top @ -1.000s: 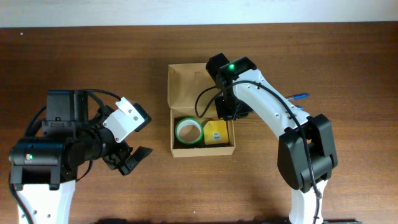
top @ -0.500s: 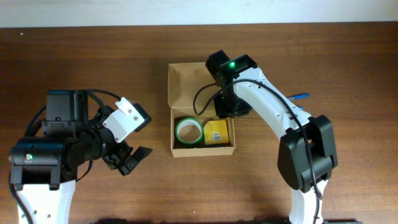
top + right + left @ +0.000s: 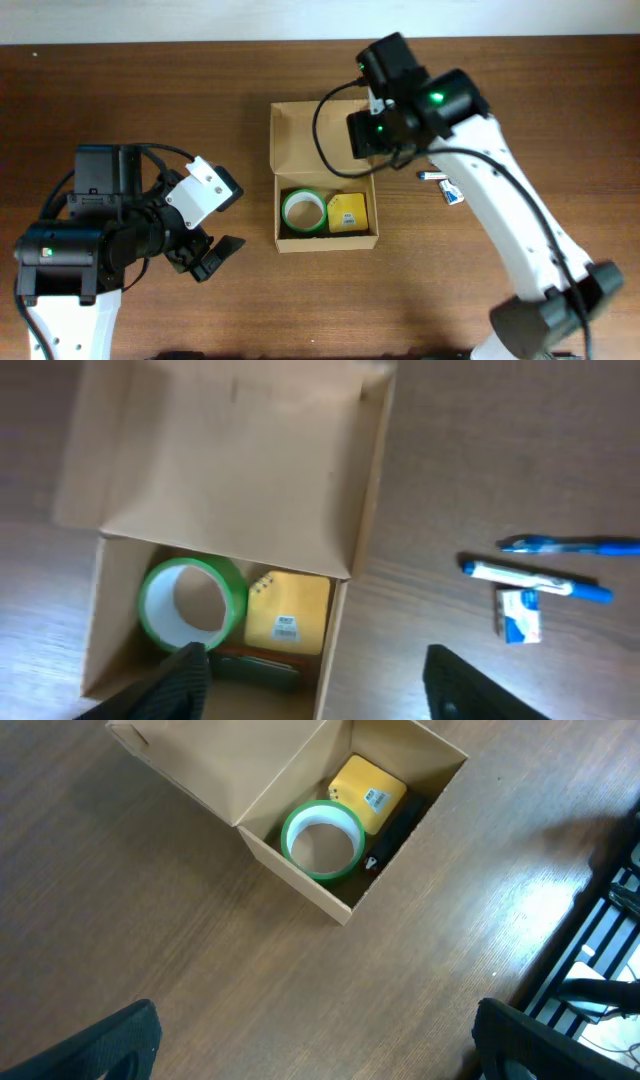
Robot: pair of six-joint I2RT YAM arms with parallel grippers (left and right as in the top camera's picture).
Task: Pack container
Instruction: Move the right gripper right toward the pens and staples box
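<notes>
The container (image 3: 326, 243) is a tan cardboard box in the middle of the table, its hinged lid (image 3: 310, 135) folded open to the far side. Inside lie a green tape roll (image 3: 302, 211), a yellow packet (image 3: 348, 212) and a dark flat item (image 3: 260, 660) along the front wall. My right gripper (image 3: 320, 680) hangs open above the box's right wall (image 3: 335, 650), holding nothing; the overhead view has it (image 3: 372, 140) over the lid's right edge. Left of the box, my left gripper (image 3: 205, 255) is wide open over bare wood, and its wrist view looks at the box (image 3: 230, 765) from a distance.
Two blue pens (image 3: 570, 545) (image 3: 535, 582) and a small blue-and-white packet (image 3: 520, 613) lie on the table right of the box, by the right arm (image 3: 490, 200). A dark rack (image 3: 600, 950) stands beyond the table edge in the left wrist view.
My right gripper has opened and pulled up and back from the box's right side toward the lid. The pens it covered now show. The left arm has not moved.
</notes>
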